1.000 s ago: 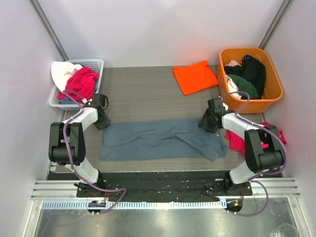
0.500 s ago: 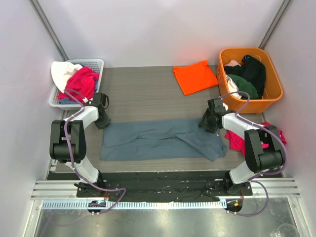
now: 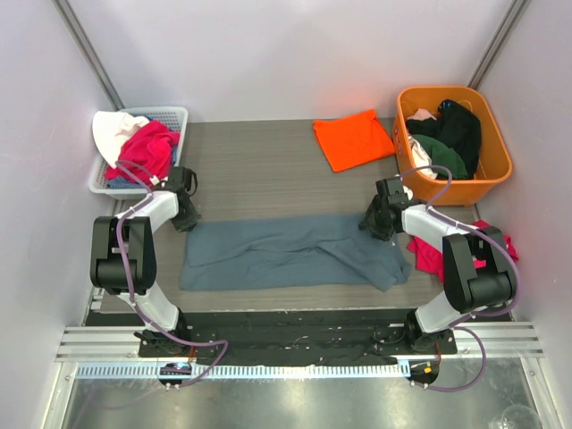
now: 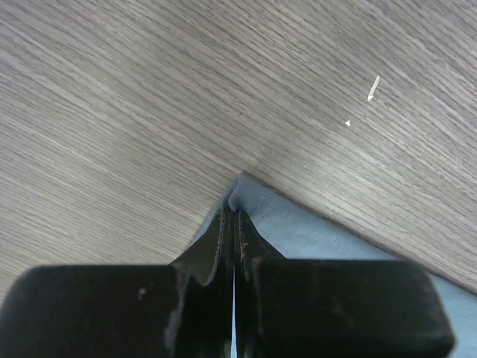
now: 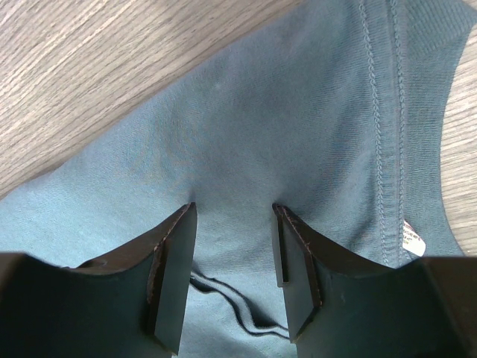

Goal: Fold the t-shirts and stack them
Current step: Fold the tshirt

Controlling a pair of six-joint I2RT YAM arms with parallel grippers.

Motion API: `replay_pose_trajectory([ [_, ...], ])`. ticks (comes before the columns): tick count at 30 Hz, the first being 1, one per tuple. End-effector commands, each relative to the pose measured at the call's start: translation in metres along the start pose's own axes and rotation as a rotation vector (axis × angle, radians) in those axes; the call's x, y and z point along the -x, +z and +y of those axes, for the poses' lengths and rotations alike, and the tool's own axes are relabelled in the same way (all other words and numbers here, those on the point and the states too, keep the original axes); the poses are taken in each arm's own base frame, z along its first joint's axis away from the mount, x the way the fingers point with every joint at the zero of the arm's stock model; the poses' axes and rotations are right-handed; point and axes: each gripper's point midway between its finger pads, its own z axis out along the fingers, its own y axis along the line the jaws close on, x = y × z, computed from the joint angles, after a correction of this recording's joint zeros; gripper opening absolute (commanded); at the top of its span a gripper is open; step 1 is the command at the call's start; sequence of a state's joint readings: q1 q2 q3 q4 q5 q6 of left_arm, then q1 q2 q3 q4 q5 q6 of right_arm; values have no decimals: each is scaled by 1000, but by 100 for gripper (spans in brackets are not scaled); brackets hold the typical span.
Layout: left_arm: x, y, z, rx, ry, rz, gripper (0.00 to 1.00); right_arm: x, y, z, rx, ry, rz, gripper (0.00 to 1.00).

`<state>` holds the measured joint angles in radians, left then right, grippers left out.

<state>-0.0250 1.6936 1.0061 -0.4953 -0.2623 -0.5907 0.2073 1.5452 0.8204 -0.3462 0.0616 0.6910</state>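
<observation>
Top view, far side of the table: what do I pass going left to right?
white basket of clothes → orange t-shirt lying flat on the table → orange tub of dark clothes

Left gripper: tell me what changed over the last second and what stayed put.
The left gripper shut on the blue-grey t-shirt at its left corner, its elbow edging slightly inward. The right gripper stayed open over the shirt's other end. The cloth and the orange t-shirt did not move.
</observation>
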Motion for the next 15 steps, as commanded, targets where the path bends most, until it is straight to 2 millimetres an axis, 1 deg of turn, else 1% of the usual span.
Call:
replay_pose_trajectory([
  [1, 23, -13, 3, 17, 6, -61, 0, -18, 11, -15, -49, 1, 48, 52],
  [3, 29, -18, 1, 13, 6, -74, 0, -19, 11, -15, -49, -2, 50, 53],
  [8, 40, -23, -1, 12, 15, -88, 0, -19, 11, -14, -48, 0, 49, 53],
  [12, 48, -22, -5, 9, 23, -96, 1, -19, 12, -16, -52, -2, 49, 52],
  [15, 51, -19, -7, 15, 32, -92, 1, -19, 12, -16, -55, -2, 51, 53],
])
